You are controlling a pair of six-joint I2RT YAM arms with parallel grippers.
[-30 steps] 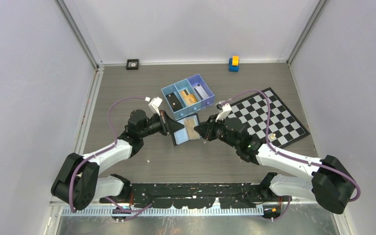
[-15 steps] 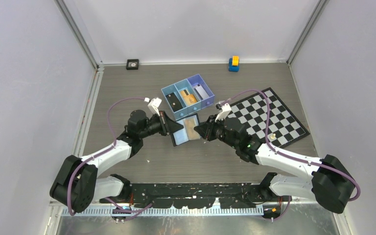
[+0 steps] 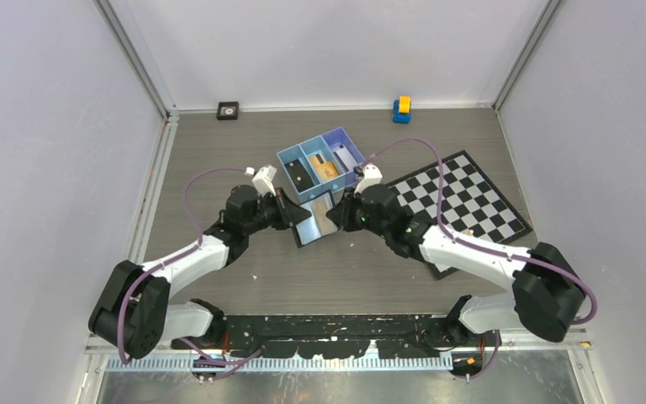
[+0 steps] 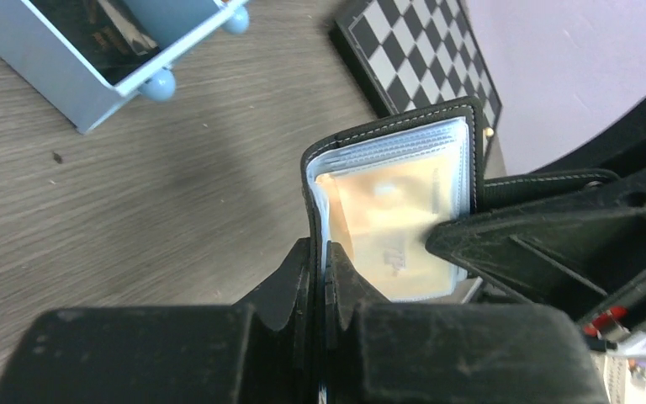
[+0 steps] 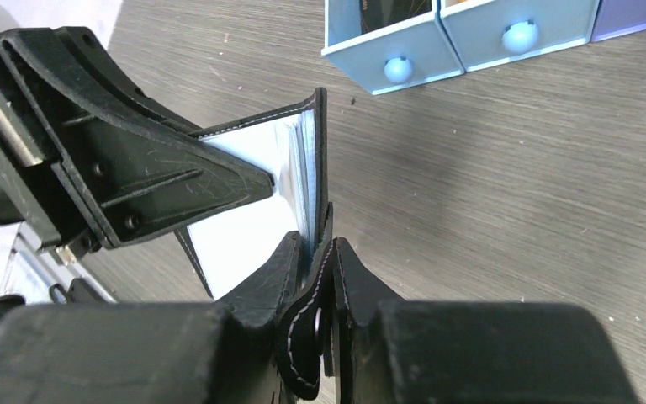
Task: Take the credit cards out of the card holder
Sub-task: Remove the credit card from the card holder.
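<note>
At the middle of the table, the left gripper (image 4: 320,263) is pinched shut on one cover of the wallet (image 3: 315,220). The right gripper (image 5: 326,252) is pinched on the other cover, at its strap. Half a second ago the wallet was already folded in a V between them. Now the right arm has swung in toward the left, and the covers still stand in a narrow V just in front of the blue tray (image 3: 304,199). The orange-gold card (image 4: 383,227) sits in its clear sleeve. I judge that no card is out yet. With both grippers occupied, one would have to let go to pull it.
</note>
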